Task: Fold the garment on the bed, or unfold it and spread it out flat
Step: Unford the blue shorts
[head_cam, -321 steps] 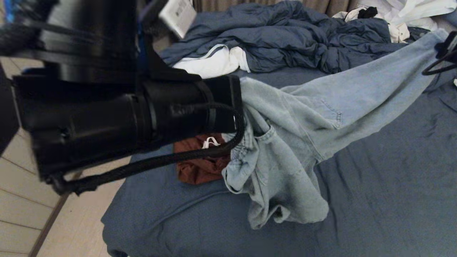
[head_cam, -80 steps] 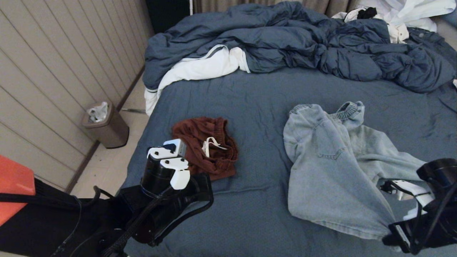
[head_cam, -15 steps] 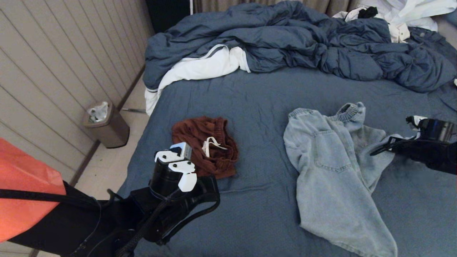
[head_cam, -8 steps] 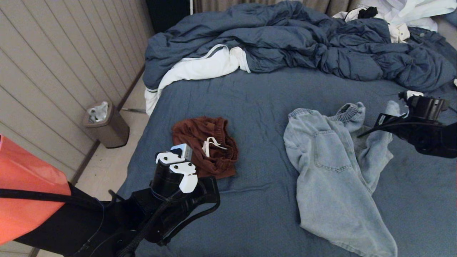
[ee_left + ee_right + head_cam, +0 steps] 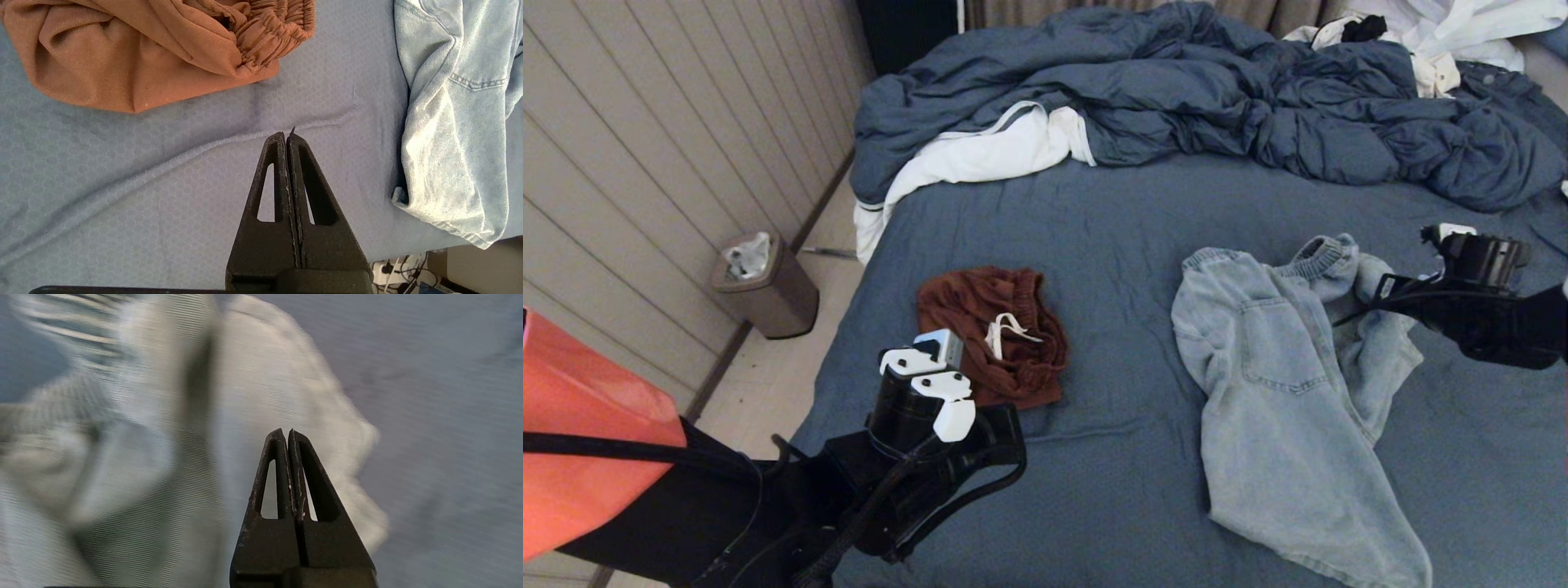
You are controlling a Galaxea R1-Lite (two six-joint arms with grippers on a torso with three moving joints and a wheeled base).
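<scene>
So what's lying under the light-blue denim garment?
Only the slate-blue fitted sheet of the bed shows around the light-blue denim garment; whatever lies beneath its folds is covered.

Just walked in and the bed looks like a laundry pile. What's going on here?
The robot is sorting out a pair of light denim shorts lying rumpled, half spread, on the bed. Its right hand hovers shut above the shorts' waistband side, holding nothing. The left hand is parked, shut, over bare sheet near the crumpled rust-brown shorts, which lie untouched. A blue duvet is bunched at the far end.
</scene>
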